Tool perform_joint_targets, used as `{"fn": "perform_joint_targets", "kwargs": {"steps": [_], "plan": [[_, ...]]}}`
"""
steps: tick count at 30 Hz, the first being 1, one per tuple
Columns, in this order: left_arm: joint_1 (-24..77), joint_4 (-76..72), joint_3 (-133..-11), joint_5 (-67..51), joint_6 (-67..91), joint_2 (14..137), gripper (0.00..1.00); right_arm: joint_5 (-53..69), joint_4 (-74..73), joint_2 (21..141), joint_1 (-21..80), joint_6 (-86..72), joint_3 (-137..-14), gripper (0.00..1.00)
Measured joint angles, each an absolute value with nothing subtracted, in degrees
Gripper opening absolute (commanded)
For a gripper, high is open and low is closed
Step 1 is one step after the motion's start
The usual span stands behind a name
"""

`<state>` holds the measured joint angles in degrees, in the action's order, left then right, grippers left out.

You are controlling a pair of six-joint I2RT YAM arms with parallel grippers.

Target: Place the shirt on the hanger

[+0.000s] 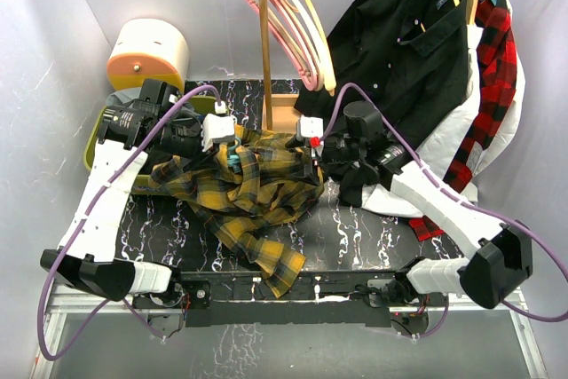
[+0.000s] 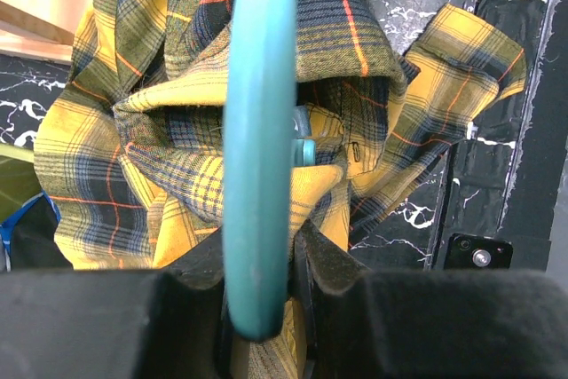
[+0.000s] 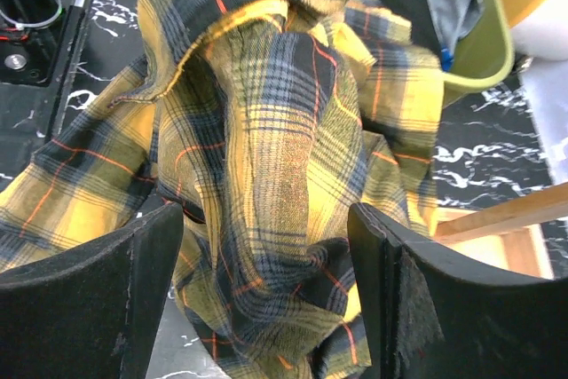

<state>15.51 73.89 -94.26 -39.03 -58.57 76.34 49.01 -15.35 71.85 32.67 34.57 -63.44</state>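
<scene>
Your left arm (image 1: 102, 193) and right arm (image 1: 435, 197) reach forward, wrists converging. Left gripper (image 2: 258, 259): fingers clamped on the shirt. Right gripper (image 3: 264, 246): fingers spread wide.

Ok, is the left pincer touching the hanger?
Not touching. The left wrist view shows the shirt wedged tight between the two fingers of the left pincer, with the hanger in front of them.

The yellow-and-black plaid flannel shirt (image 1: 257, 197) lies crumpled in a heap at the centre of the top view, thin orange lines crossing its checks; one loose end trails toward the lower centre; the thin teal plastic hanger (image 2: 259, 130) stands edge-on up the middle of the left wrist view, its upper part tucked among the shirt's bunched folds.
</scene>
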Motion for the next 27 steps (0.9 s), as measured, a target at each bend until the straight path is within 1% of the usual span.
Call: {"fn": "perform_joint_targets", "kwargs": {"steps": [1, 4, 6, 7, 9, 10, 15, 20, 21, 23, 25, 26, 27], "plan": [[15.6, 74.0, -94.3, -39.2, -58.8, 76.3, 0.00, 49.5, -15.3, 72.9, 32.7, 34.1, -63.4, 0.73], [15.6, 74.2, -94.3, -39.8, -59.3, 76.3, 0.00, 51.0, -15.1, 75.3, 32.7, 32.4, -63.8, 0.61], [15.7, 74.2, -94.3, -40.1, -59.4, 76.3, 0.00, 51.8, -14.8, 76.6, 32.7, 31.2, -64.4, 0.55], [15.7, 74.1, -94.3, -40.2, -59.4, 76.3, 0.00, 52.1, -14.7, 77.1, 32.8, 30.7, -64.8, 0.45], [15.9, 73.7, -94.3, -40.4, -59.4, 76.3, 0.00, 52.9, -14.1, 78.1, 33.1, 29.6, -65.8, 0.11], [16.0, 73.5, -94.3, -40.5, -59.3, 76.3, 0.00, 53.1, -13.7, 78.5, 33.3, 29.5, -66.2, 0.08], [15.9, 72.4, -94.3, -40.0, -58.3, 76.3, 0.00, 52.6, -11.7, 79.1, 34.0, 26.1, -66.0, 0.08], [16.7, 71.6, -94.3, -41.6, -57.3, 76.4, 0.00, 48.9, -1.4, 72.6, 34.4, 15.7, -55.5, 0.08], [17.1, 71.6, -94.3, -42.2, -57.1, 76.4, 0.09, 48.1, 0.3, 70.7, 34.6, 12.7, -53.4, 0.08], [17.4, 71.4, -94.1, -43.3, -56.4, 76.3, 0.44, 46.8, 3.2, 67.8, 34.8, 7.9, -50.5, 0.08], [17.6, 70.4, -94.0, -43.7, -55.0, 76.3, 0.67, 45.2, 5.7, 64.6, 35.1, 3.0, -46.7, 0.08], [17.3, 69.5, -94.0, -43.4, -54.1, 76.3, 0.74, 43.5, 6.6, 62.6, 35.2, 0.5, -44.1, 0.08], [17.1, 68.8, -94.0, -43.1, -53.3, 76.3, 0.76, 41.5, 6.7, 60.2, 35.2, -2.2, -40.8, 0.08]]}}
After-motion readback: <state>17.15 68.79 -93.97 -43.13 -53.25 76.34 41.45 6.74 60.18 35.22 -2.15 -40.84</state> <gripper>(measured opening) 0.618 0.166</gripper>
